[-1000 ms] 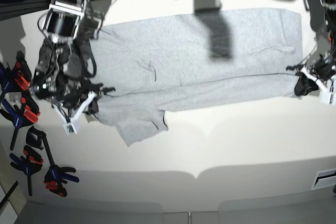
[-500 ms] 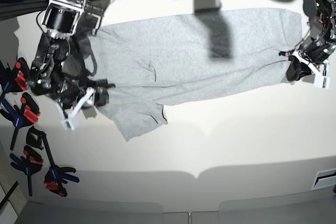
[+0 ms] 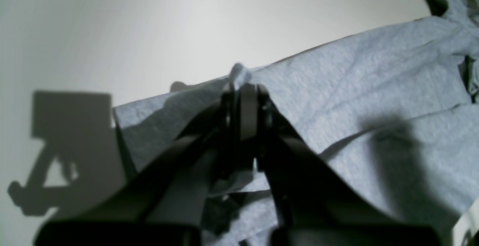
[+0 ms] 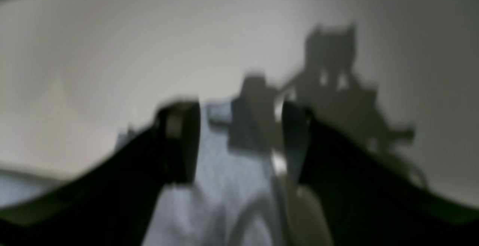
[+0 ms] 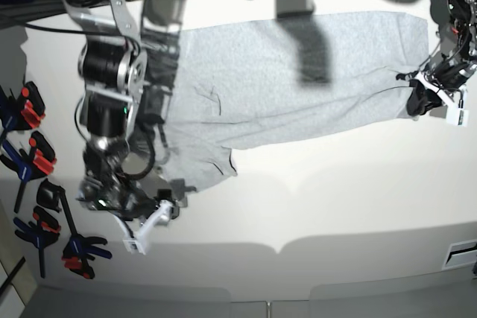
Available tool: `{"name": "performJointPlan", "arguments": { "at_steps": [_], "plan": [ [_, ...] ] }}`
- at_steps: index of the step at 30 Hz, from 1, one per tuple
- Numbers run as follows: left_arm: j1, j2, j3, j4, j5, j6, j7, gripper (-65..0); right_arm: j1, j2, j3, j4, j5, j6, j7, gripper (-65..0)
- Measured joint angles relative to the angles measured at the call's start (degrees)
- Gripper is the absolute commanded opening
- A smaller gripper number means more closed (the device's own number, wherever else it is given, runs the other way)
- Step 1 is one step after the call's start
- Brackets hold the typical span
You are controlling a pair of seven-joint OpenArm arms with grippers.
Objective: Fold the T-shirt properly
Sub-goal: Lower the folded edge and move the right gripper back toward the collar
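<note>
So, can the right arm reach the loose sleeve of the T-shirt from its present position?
Probably yes. The right gripper is open and holds nothing, and the sleeve of the T-shirt lies flat just beside it. Grey cloth already lies under the open gripper.

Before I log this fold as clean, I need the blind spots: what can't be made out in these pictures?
- Base view: the T-shirt's near-left part, sleeve included, is hidden behind the right arm.
- Right wrist view: blurred; the right gripper is open, but which cloth edge lies under it is unclear.
- Left wrist view: the left gripper's own fingers hide the cloth it pinches.
- Any lettering: none visible anywhere.
</note>
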Motion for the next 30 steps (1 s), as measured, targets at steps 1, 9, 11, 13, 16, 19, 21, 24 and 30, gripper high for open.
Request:
{"name": "performJointPlan", "arguments": {
  "at_steps": [1,9,11,13,16,19,21,24,30],
  "plan": [
    [0.0,0.0,0.0,0.0,0.0,0.0,0.0,-65.0,1.5,-0.5,-1.0,-3.3,-1.6,0.0,2.3,-32.1],
    [0.1,0.0,0.0,0.0,0.1,0.0,0.1,-65.0,0.7,-5.2,-8.3,-11.2,-10.2,-9.2,10.8,-32.1],
    [0.1,0.0,0.0,0.0,0.1,0.0,0.1,-65.0,0.4,-5.2,-8.9,-11.2,-10.4,-10.4,12.4,-32.1],
    [0.1,0.0,0.0,0.0,0.0,0.0,0.1,-65.0,0.3,-4.6,-8.8,-11.1,-10.4,-12.0,12.7,-32.1],
    [0.1,0.0,0.0,0.0,-1.2,0.0,0.1,-65.0,-0.6,-3.5,-8.8,-11.1,-10.5,-13.0,13.1,-32.1],
    [0.0,0.0,0.0,0.0,-1.9,0.0,0.1,-65.0,-1.2,-2.4,-8.8,-11.1,-10.6,-13.0,12.6,-32.1],
    [0.1,0.0,0.0,0.0,-1.9,0.0,0.1,-65.0,-1.0,-1.8,-8.8,-11.1,-10.0,-13.0,12.3,-32.1],
    [0.1,0.0,0.0,0.0,-1.9,0.0,0.1,-65.0,-0.7,-1.6,-8.8,-11.1,-8.4,-11.9,12.2,-32.1],
    [0.1,0.0,0.0,0.0,-1.9,0.0,0.1,-65.0,-1.6,-2.6,-8.8,-11.1,-8.3,-11.3,12.4,-40.7]
  ]
}}
